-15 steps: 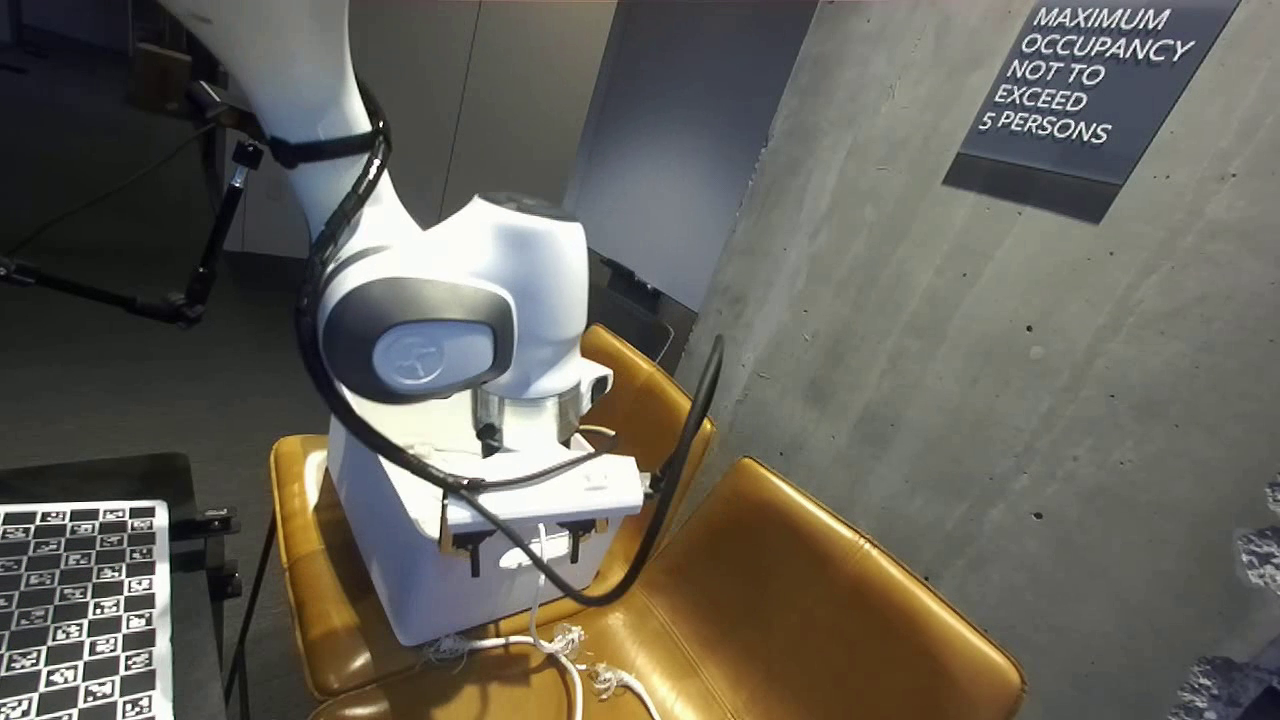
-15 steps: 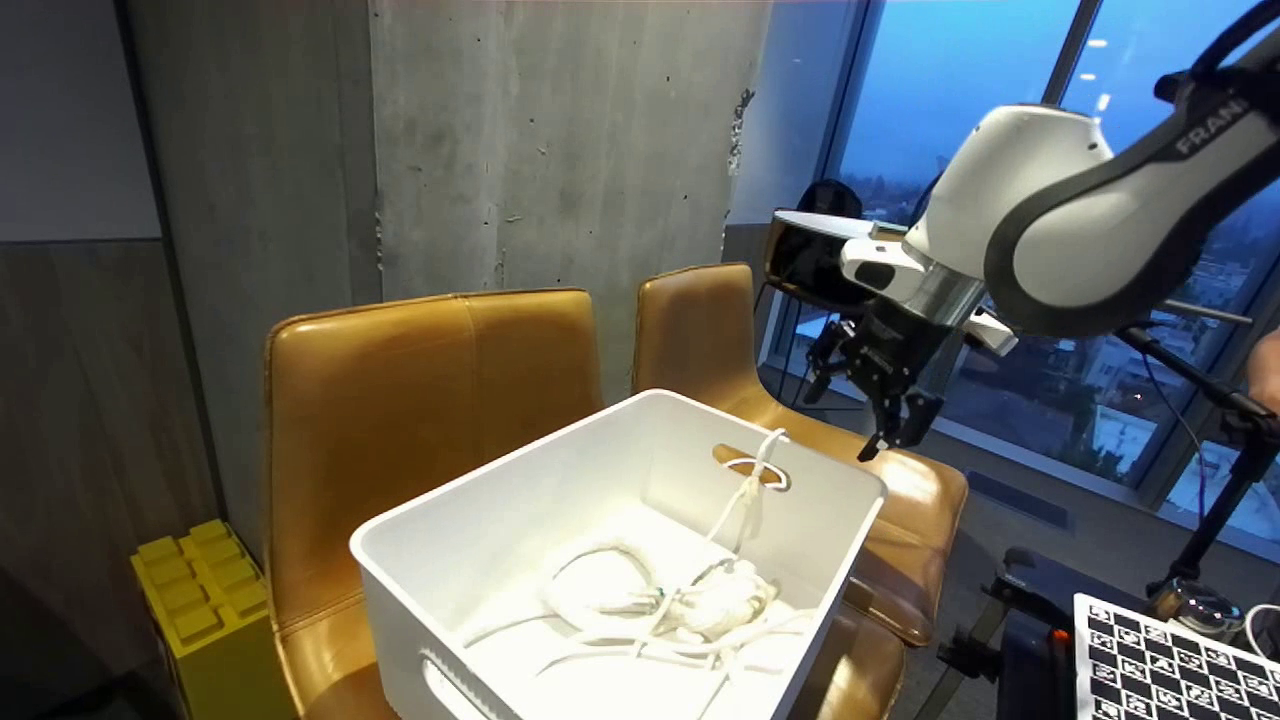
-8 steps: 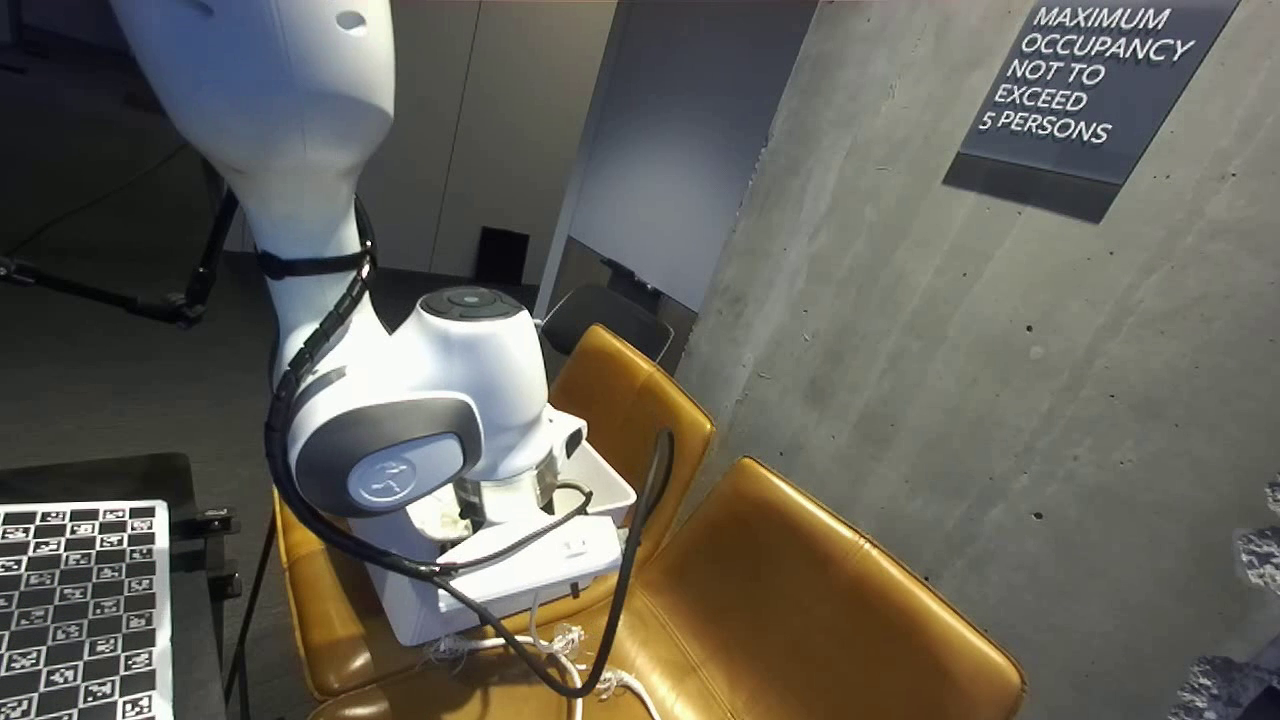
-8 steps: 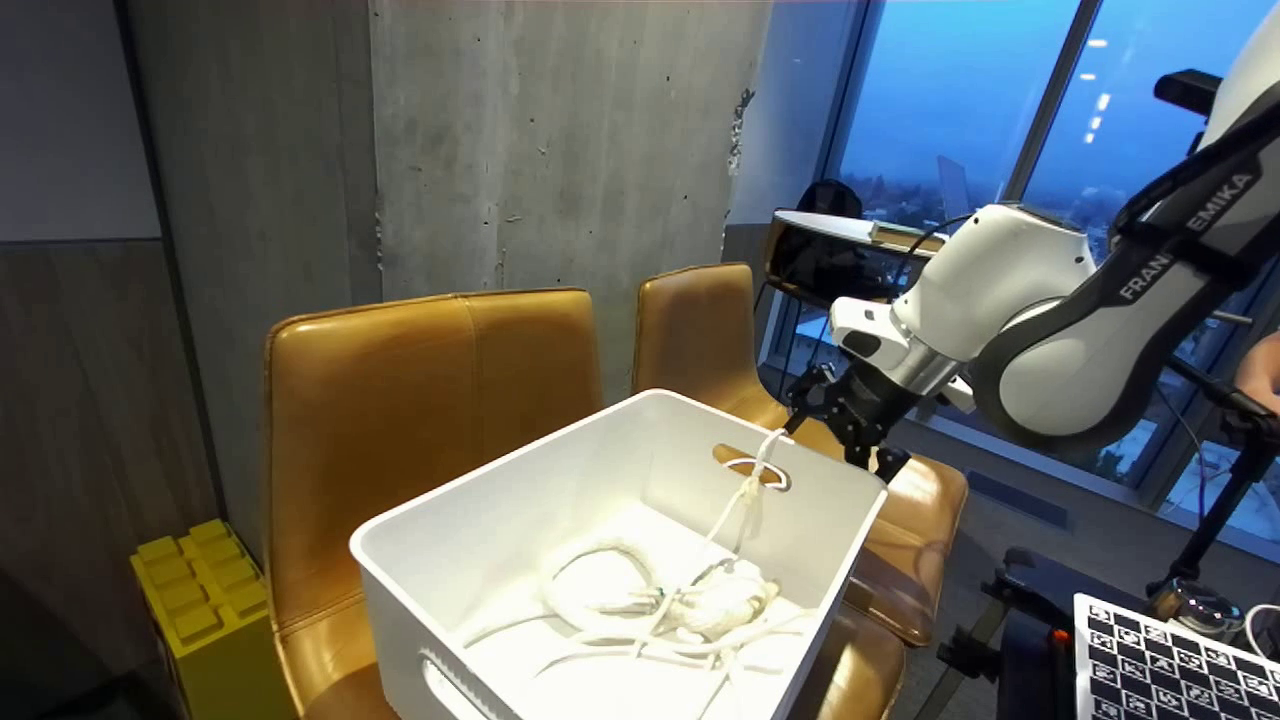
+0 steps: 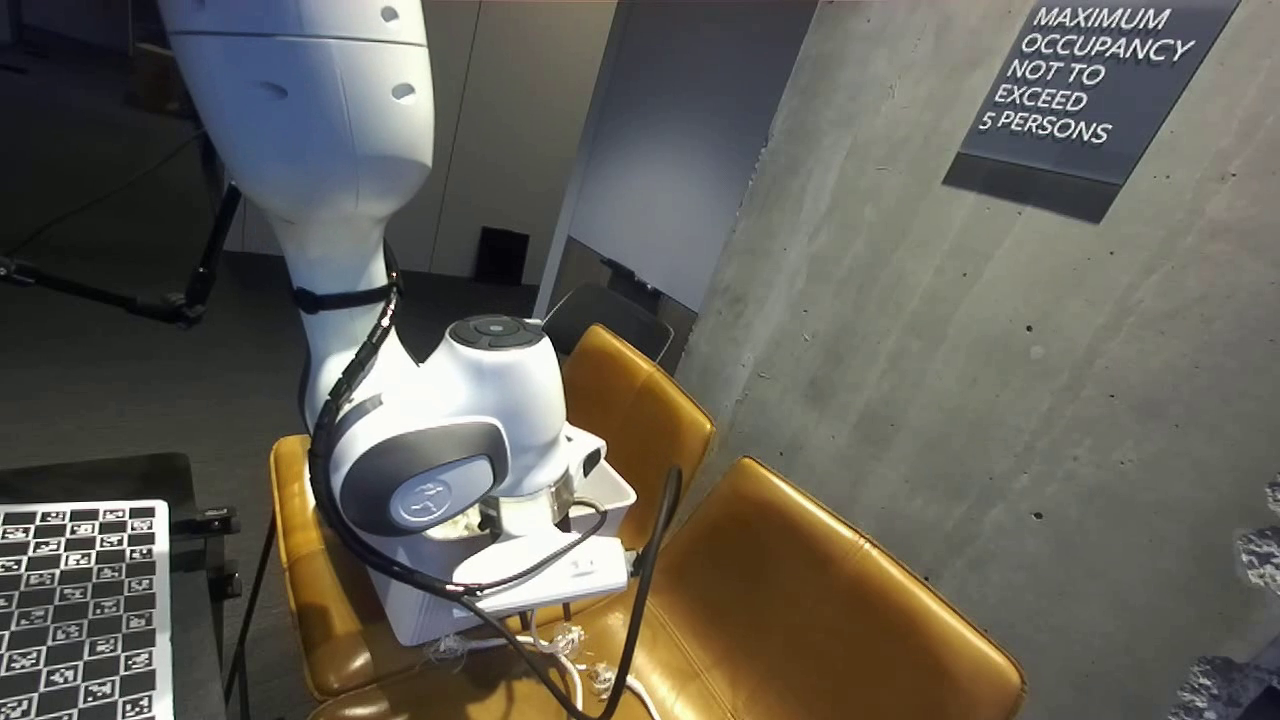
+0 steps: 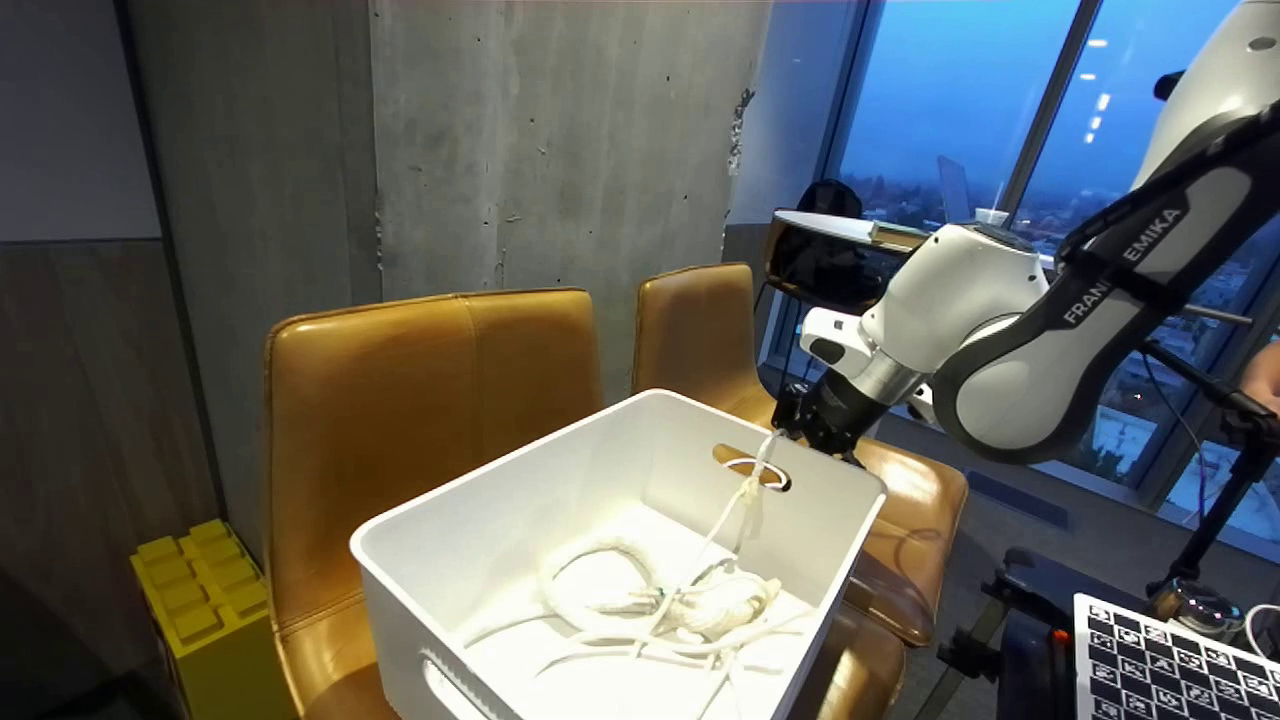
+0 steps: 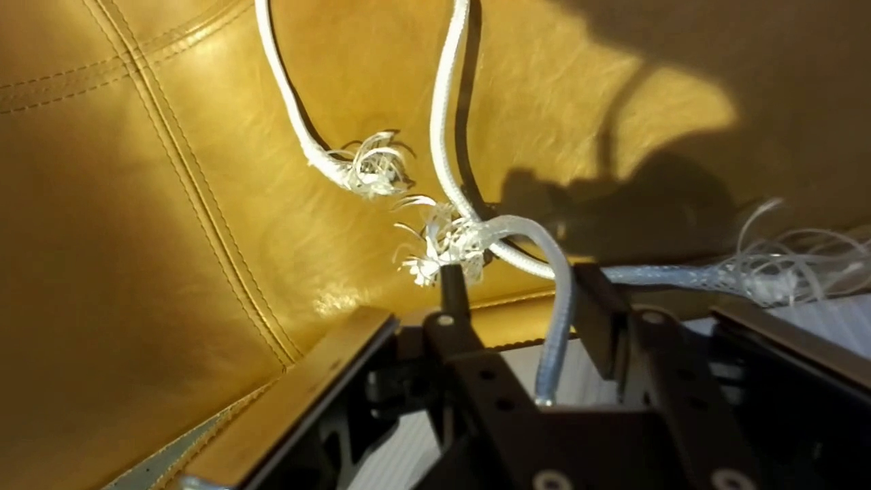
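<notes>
In the wrist view my gripper [image 7: 522, 282] has its fingers [image 7: 454, 292] parted on either side of a white rope [image 7: 559, 306]. The rope comes out of the white box [image 7: 401, 452] and curves over to a frayed end. It lies close to the finger on the right; whether they touch I cannot tell. In an exterior view the gripper [image 6: 815, 440] is just outside the box wall [image 6: 560, 490], by the handle hole where rope [image 6: 750, 488] is knotted. My wrist [image 5: 540, 575] hides most of the fingers in an exterior view.
The box stands on a tan leather chair [image 6: 430, 400], with more rope [image 6: 610, 630] coiled inside. Frayed rope ends [image 7: 373, 167] lie on the chair seat [image 7: 224, 122]. A checkered board [image 5: 85, 610] and a concrete wall [image 5: 900, 350] flank the chairs.
My gripper has come down from above the box rim to the outside of the handle wall, then shifted slightly sideways. Its jaws have drawn closer together around the rope.
</notes>
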`<act>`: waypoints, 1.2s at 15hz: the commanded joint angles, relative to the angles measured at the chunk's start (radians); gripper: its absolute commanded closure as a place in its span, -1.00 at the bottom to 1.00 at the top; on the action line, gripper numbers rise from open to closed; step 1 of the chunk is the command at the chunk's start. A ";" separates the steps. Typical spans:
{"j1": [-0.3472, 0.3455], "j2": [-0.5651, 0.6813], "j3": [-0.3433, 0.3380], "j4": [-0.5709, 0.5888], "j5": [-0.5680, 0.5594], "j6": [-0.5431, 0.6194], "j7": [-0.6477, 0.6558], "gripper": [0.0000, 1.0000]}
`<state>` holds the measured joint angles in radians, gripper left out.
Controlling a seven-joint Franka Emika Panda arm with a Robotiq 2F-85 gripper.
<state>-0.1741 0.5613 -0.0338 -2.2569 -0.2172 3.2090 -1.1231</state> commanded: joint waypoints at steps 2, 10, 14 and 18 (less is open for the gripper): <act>-0.006 0.006 0.006 0.038 -0.032 -0.050 0.094 0.89; -0.124 0.010 -0.001 0.264 -0.018 -0.211 0.116 0.98; -0.230 0.031 0.029 0.489 0.042 -0.343 0.097 0.98; -0.265 0.066 0.014 0.664 0.087 -0.448 0.093 0.98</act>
<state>-0.4168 0.5774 -0.0288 -1.7218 -0.1658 2.8286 -1.0198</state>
